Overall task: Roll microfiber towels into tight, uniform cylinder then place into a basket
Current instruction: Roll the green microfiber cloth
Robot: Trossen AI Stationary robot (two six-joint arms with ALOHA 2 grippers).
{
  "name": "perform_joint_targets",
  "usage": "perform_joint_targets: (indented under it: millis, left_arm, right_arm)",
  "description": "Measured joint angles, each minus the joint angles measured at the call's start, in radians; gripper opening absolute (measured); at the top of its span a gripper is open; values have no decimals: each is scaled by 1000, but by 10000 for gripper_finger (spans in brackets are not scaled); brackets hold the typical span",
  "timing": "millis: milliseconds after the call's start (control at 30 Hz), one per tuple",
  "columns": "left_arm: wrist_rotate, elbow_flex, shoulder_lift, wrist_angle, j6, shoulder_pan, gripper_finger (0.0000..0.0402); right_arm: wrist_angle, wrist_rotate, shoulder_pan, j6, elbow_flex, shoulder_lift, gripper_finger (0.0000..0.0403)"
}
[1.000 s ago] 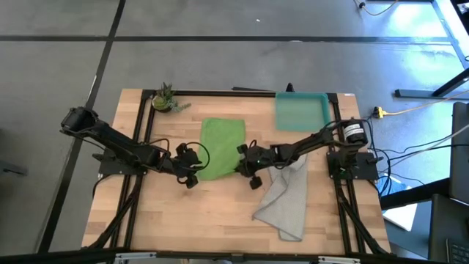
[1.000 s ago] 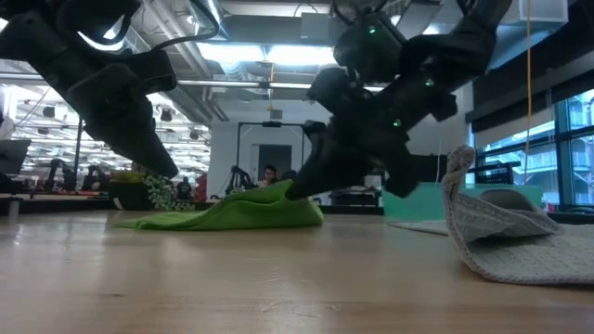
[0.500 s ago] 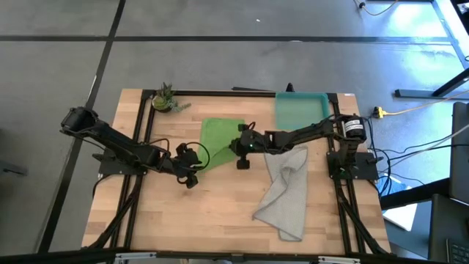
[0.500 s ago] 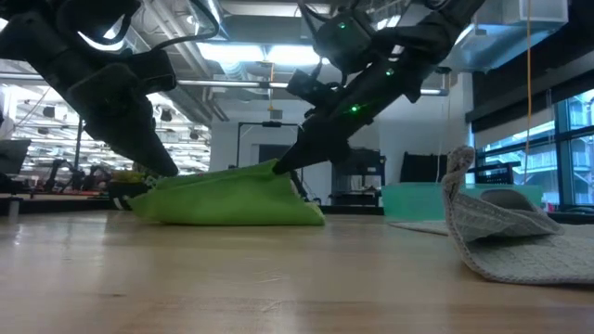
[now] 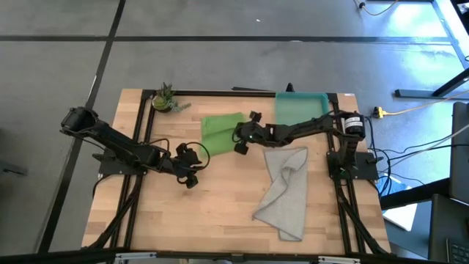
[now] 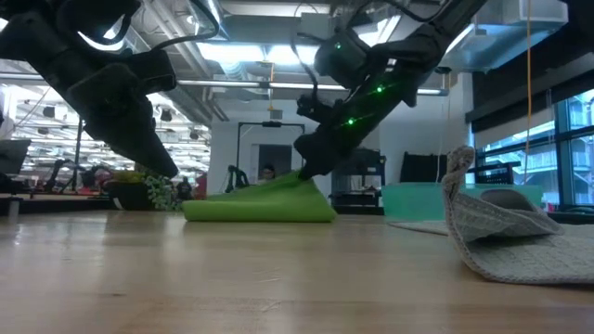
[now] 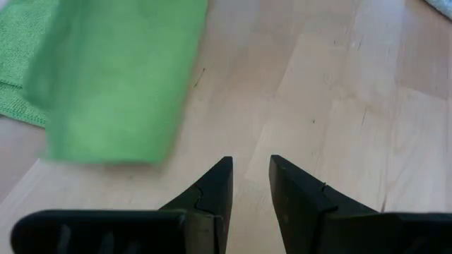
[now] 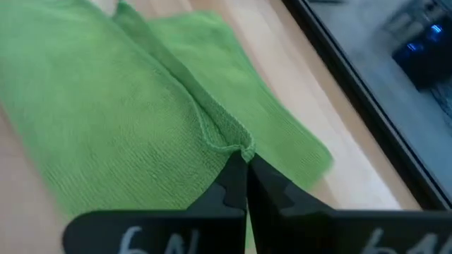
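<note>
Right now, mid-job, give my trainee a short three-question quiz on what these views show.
1. True or false: the right pincer is shut on the green towel.
2. What lies crumpled near the right arm's base? A) grey towel B) potted plant C) basket
3. Fill in: the left pincer hangs ____ over bare table.

Key: 1 true; 2 A; 3 open.

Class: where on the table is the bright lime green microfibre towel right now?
In the high view, the bright lime green microfibre towel lies folded toward the table's far edge, between the small potted plant and the teal plastic basket.
</note>
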Motion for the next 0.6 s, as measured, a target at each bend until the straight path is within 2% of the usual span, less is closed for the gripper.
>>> perform_joint_targets:
  millis: [233, 467, 600]
  left_arm:
    - [0, 0, 0, 0, -5, 0, 90]
    - [0, 0, 0, 0, -5, 0, 90]
    - [0, 0, 0, 0, -5, 0, 90]
  right_arm:
    - [-59, 11, -44, 73, 0, 0, 1]
    - [-89, -100, -47, 74, 0, 0, 7]
    - [-98, -109, -48, 80, 0, 0, 21]
